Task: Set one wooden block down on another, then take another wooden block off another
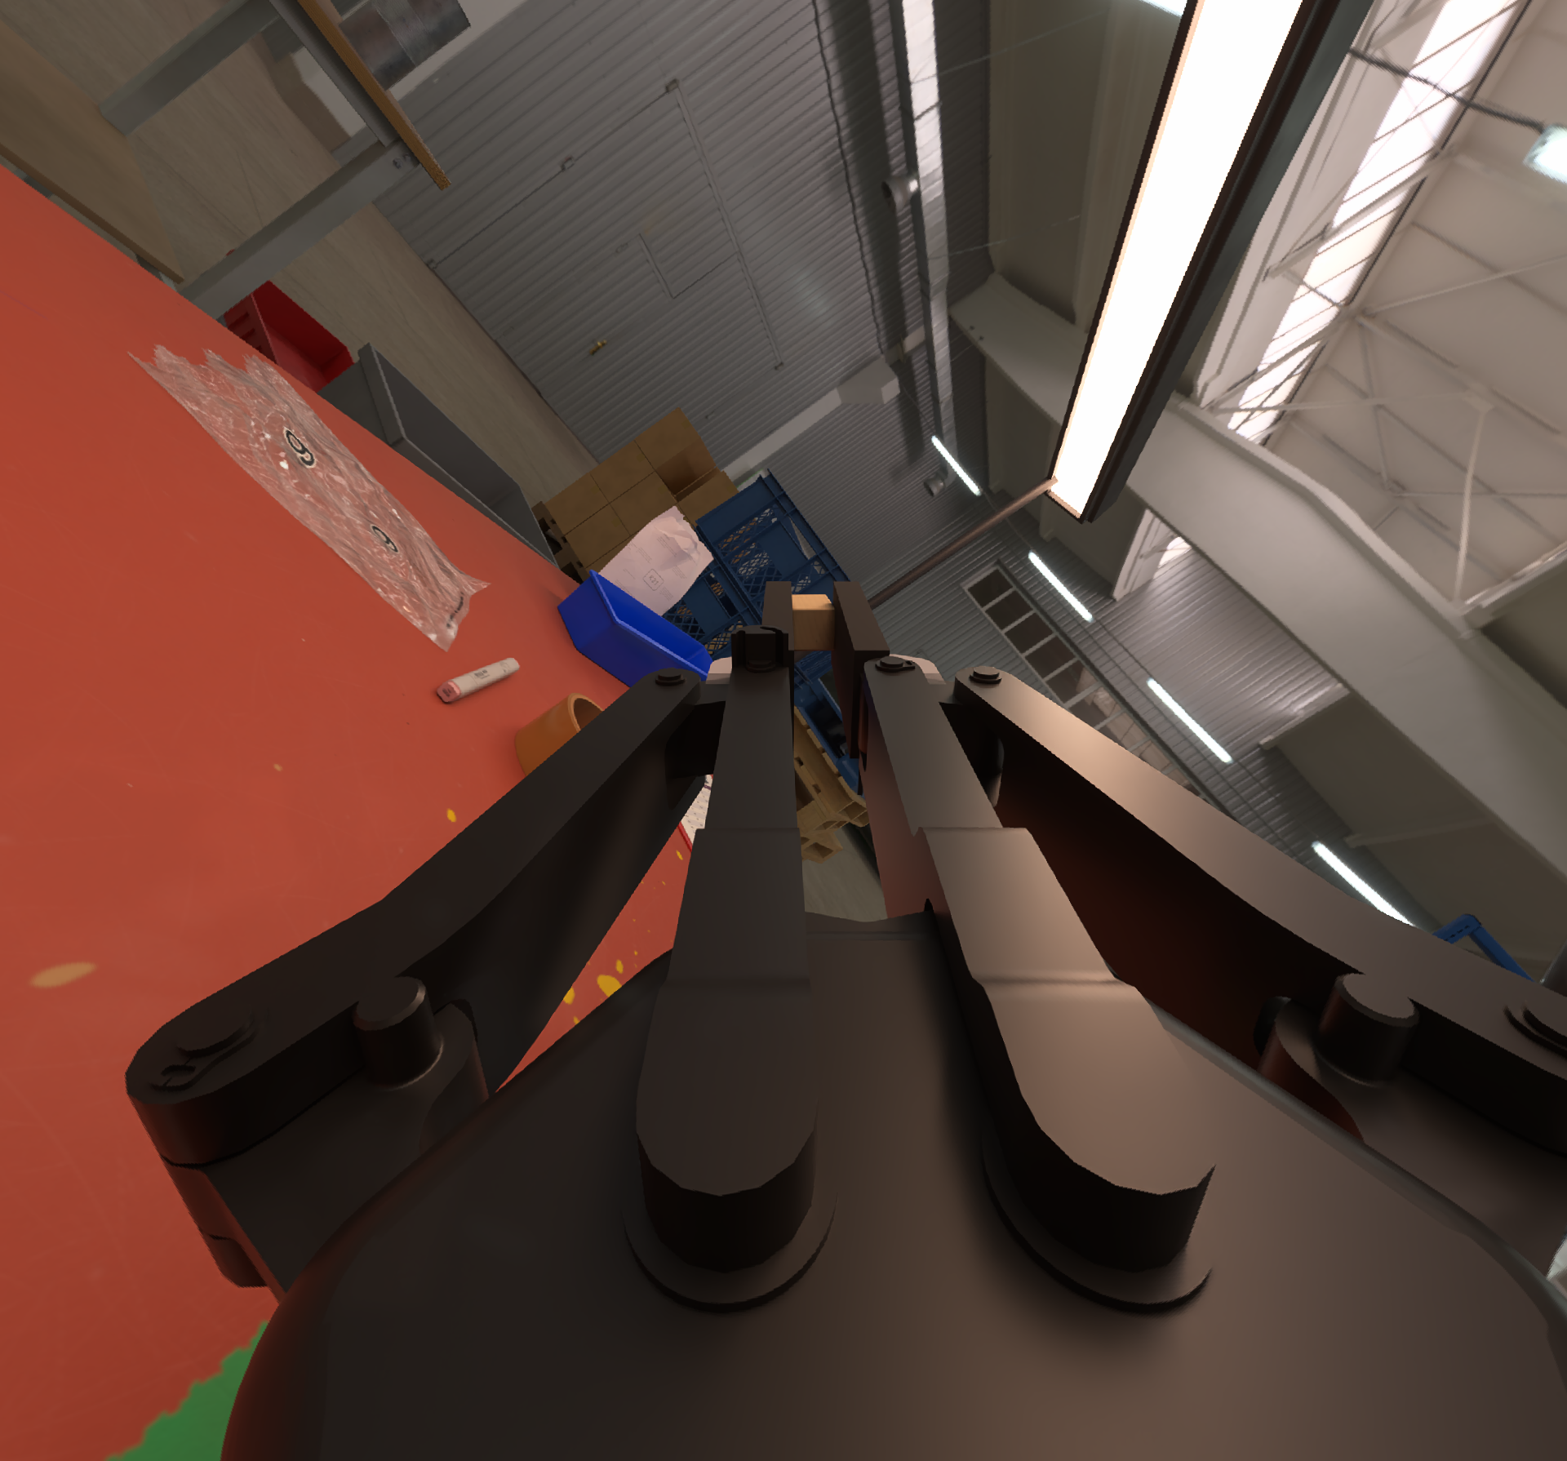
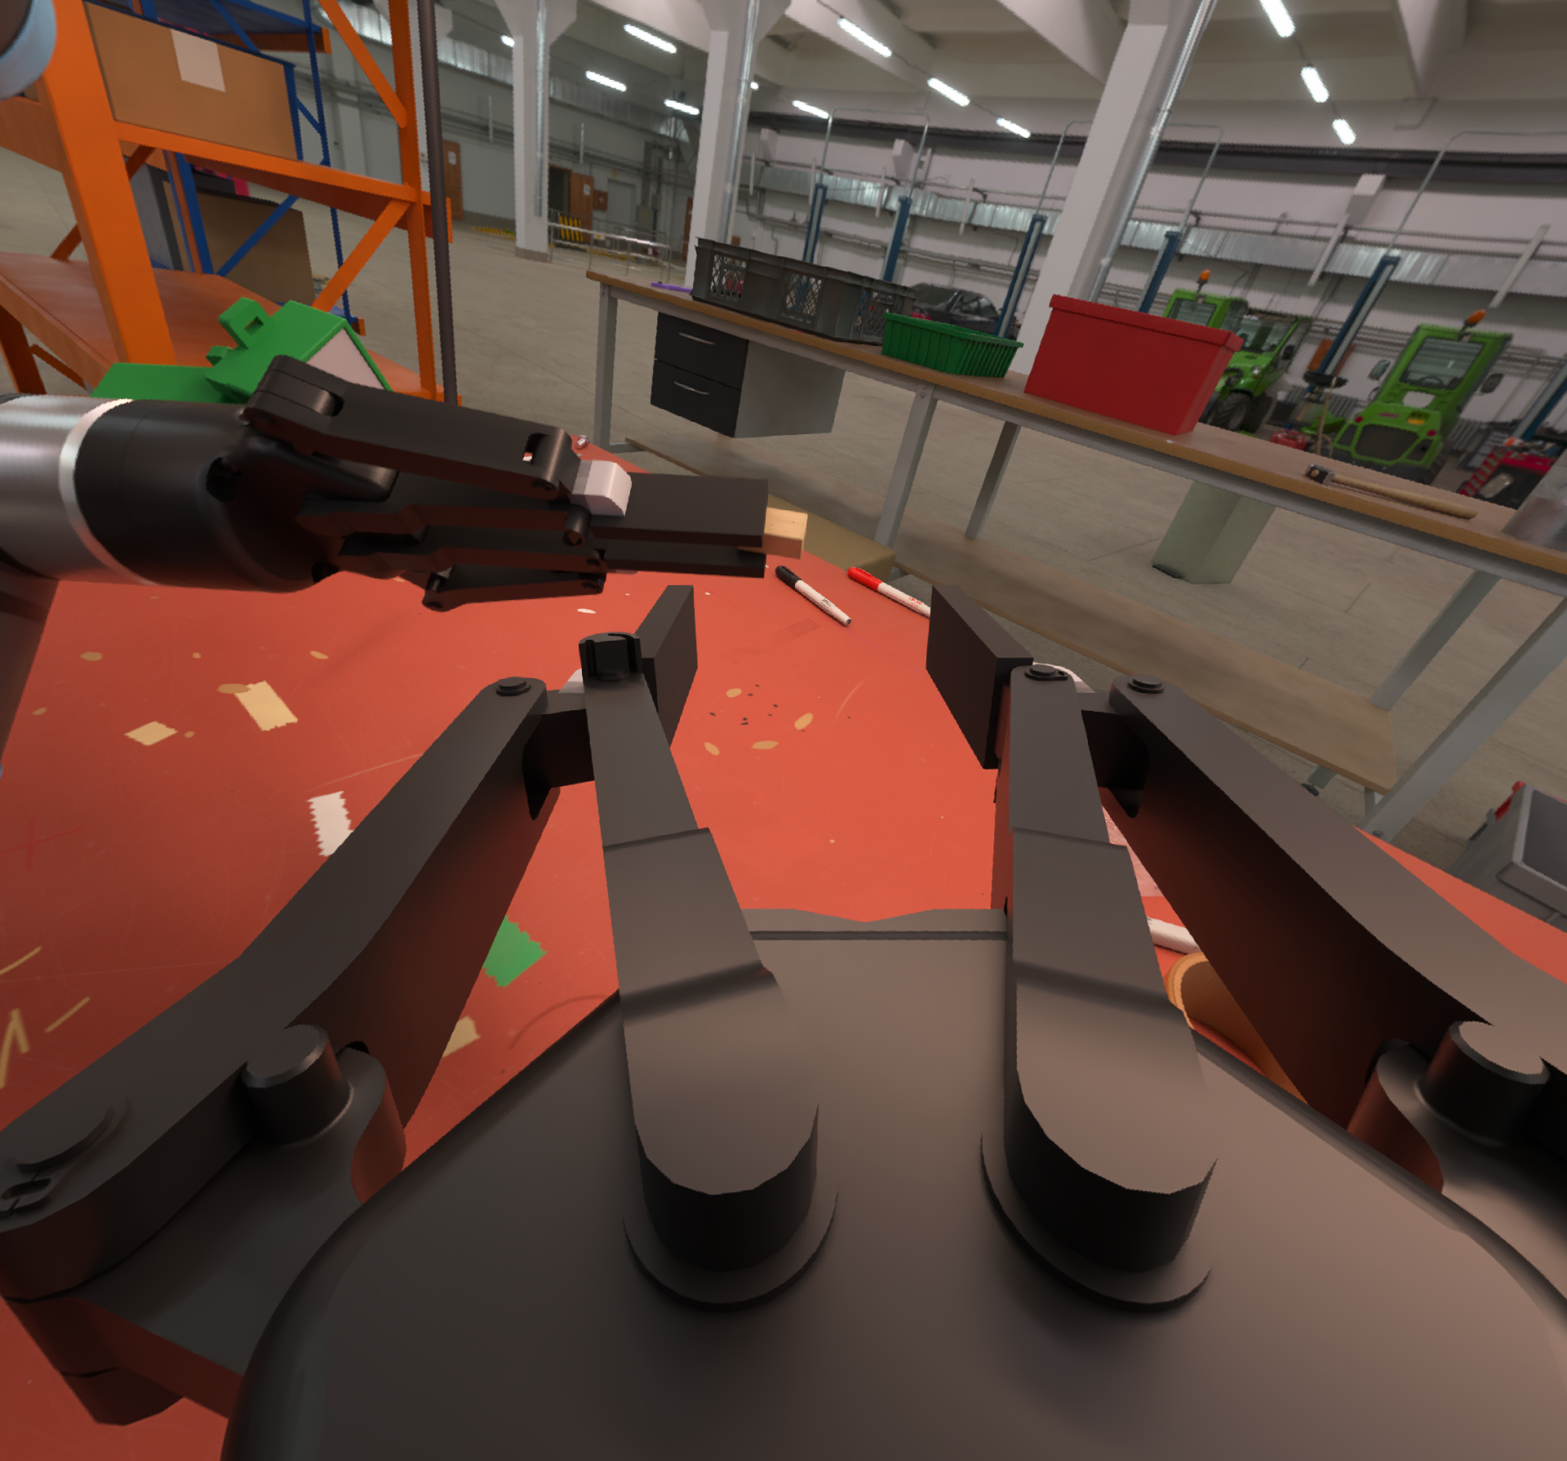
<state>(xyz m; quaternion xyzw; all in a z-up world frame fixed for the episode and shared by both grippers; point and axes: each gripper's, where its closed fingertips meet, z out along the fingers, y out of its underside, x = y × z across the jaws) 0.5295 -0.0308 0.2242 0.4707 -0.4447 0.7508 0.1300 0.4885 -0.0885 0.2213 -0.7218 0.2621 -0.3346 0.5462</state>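
My right gripper (image 2: 810, 649) nearest, jaws spread, empty, low over red table (image 2: 805, 810). Beyond it, left gripper (image 2: 746, 538) pinching wooden block (image 2: 786, 532), carried clear above table. Other blocks nowhere in view, possibly hidden. I judge stacking not yet done; unstacking untouched. Markers (image 2: 848, 593) farther back.

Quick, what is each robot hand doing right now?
Left tool: closed on a wooden block, held up off the red table.
Right tool: open, holding nothing.
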